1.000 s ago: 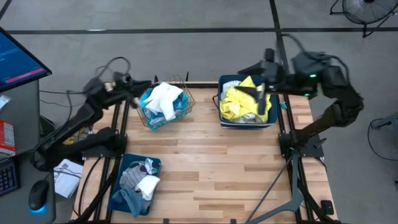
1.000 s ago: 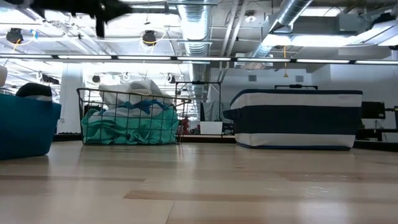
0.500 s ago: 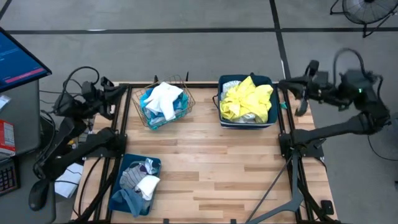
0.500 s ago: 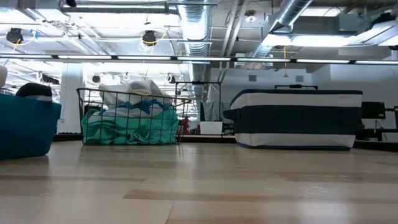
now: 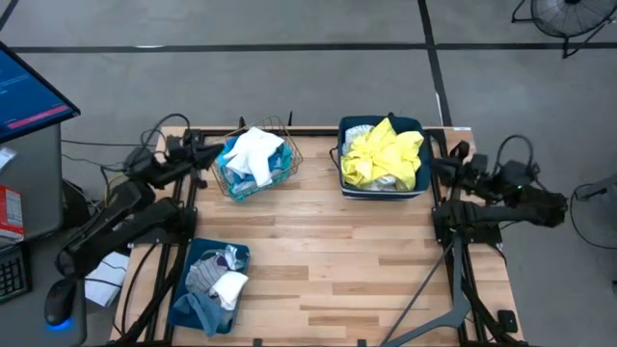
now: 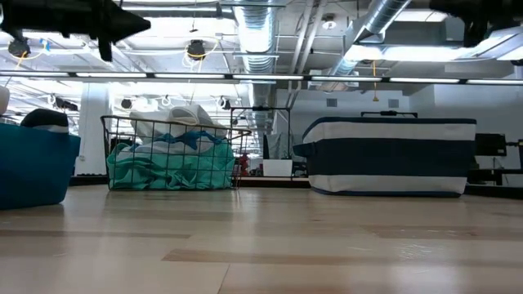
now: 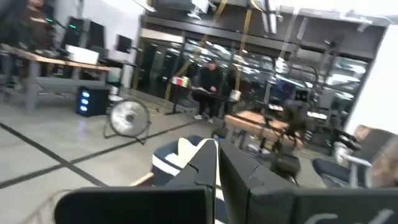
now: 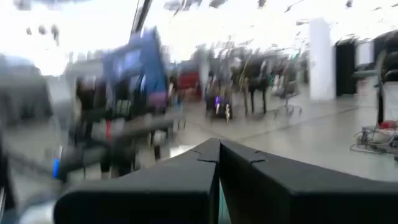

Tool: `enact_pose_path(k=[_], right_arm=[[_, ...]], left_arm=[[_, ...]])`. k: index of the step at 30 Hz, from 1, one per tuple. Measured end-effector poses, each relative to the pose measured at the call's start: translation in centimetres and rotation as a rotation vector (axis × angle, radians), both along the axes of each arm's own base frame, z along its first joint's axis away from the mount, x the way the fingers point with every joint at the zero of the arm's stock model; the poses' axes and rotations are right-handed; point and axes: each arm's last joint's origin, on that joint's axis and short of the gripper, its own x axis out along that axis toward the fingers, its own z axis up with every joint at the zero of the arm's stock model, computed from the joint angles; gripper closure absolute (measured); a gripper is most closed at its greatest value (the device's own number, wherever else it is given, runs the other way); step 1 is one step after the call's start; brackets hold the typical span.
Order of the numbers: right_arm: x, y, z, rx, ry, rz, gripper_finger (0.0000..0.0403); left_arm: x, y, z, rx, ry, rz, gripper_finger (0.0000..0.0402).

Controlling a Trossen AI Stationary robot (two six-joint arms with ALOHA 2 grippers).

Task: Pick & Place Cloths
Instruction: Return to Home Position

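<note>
Copper wire basket (image 5: 258, 159): white towel (image 5: 253, 152) on teal cloth (image 6: 167, 163) inside. Right of basket, blue bin (image 5: 386, 193) with yellow cloth (image 5: 381, 154). In front of basket, leftward, second bin (image 5: 198, 249) with socks (image 5: 220, 280). Just left of basket, left gripper (image 5: 201, 154), clenched, empty. Far right of basket, past the blue bin, right gripper (image 5: 443, 166), likewise clenched, empty.

Bright, even overhead light leaves faint shadows on the table (image 5: 328, 241); ceiling lights (image 6: 384, 51) glare.
</note>
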Motion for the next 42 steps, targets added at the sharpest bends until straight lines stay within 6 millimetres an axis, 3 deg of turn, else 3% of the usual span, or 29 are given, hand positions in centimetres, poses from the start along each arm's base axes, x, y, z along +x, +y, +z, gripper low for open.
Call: enact_pose_path(k=[3,6,9,12,20,31,42], right_arm=[[0.8,0.0,-0.2,-0.041,0.019,-0.006,0.0402],[1.7,0.1,-2.0,-0.039,0.104,0.008,0.0402],[1.4,0.2,-1.9,-0.041,0.017,0.071,0.0402],[2.2,0.4,-3.4,-0.038,0.101,0.121,0.0403],[3.6,0.5,-5.9,-0.022,0.092,0.148,0.0403],[5.7,0.7,-11.1,-0.008,0.070,0.215,0.0403],[5.7,0.9,-11.3,-0.014,0.086,0.269,0.0403]], left_arm=[[0.5,0.0,-1.3,0.002,0.012,-0.036,0.0401],[1.0,-0.1,-2.7,-0.012,0.039,-0.062,0.0401],[1.6,-0.3,-4.1,-0.038,0.060,-0.088,0.0401],[2.1,-0.8,-5.3,-0.062,0.051,-0.117,0.0401],[3.0,-2.3,-8.0,-0.074,0.043,-0.159,0.0401],[3.6,-4.3,-8.8,-0.085,0.051,-0.341,0.0401],[3.7,-5.1,-10.5,-0.139,0.080,-0.366,0.0401]])
